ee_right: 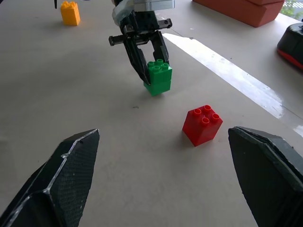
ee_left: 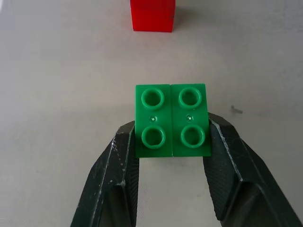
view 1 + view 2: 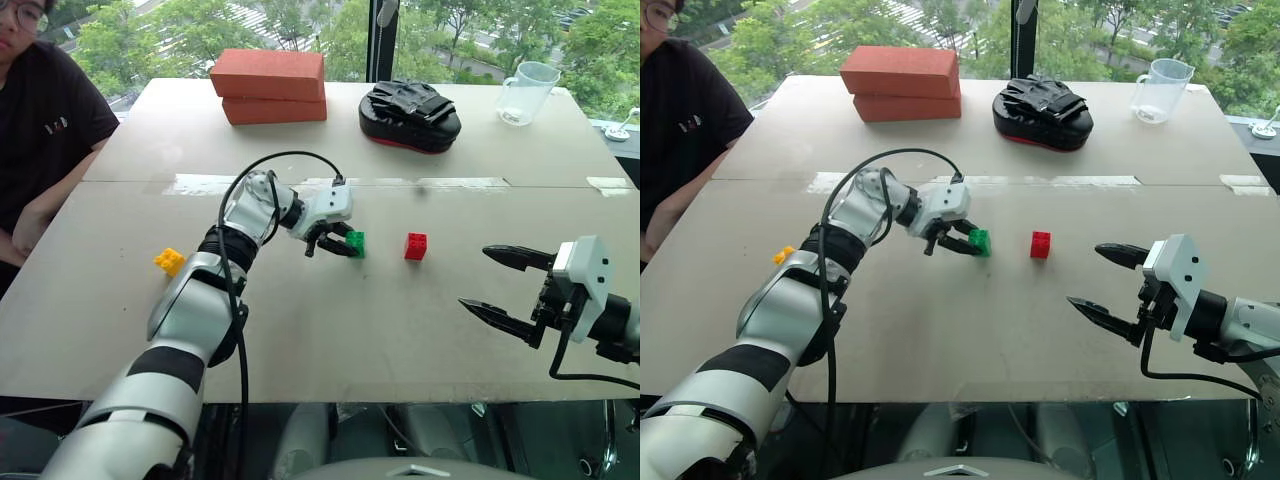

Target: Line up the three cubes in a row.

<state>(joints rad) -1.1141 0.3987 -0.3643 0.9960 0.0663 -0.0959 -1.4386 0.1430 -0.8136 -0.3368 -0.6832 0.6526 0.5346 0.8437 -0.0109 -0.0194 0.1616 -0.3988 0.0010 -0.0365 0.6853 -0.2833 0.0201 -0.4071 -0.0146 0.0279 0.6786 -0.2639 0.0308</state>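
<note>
— Cubes on the counter (image 3: 120,330): where does each one sit?

— Green cube (image 2: 172,120) at frame centre, clamped between the two black fingers (image 2: 116,179) of the left gripper (image 3: 336,243), which pinch its opposite flat sides just above the surface. Red cube (image 3: 416,246) stands just to its right, apart from it. Yellow cube (image 3: 170,262) lies at centre left, well apart from both, beside the left forearm.

— How will they handle?

— Likely light, hard, hollow plastic: stiff, a little slick on the smooth walls, not fragile. The flat side faces look the best hold; the studded top gives no purchase.

— And the other arm?

— The right gripper (image 3: 505,288), lower right of the frame, is spread wide and carries nothing.

— The count?

— Three cubes, one of each colour. Two orange-red bricks (image 3: 270,85) stacked at upper centre, one black padded mitt (image 3: 410,115), one clear measuring jug (image 3: 525,92) at upper right, one seated person (image 3: 45,130) at upper left.
</note>
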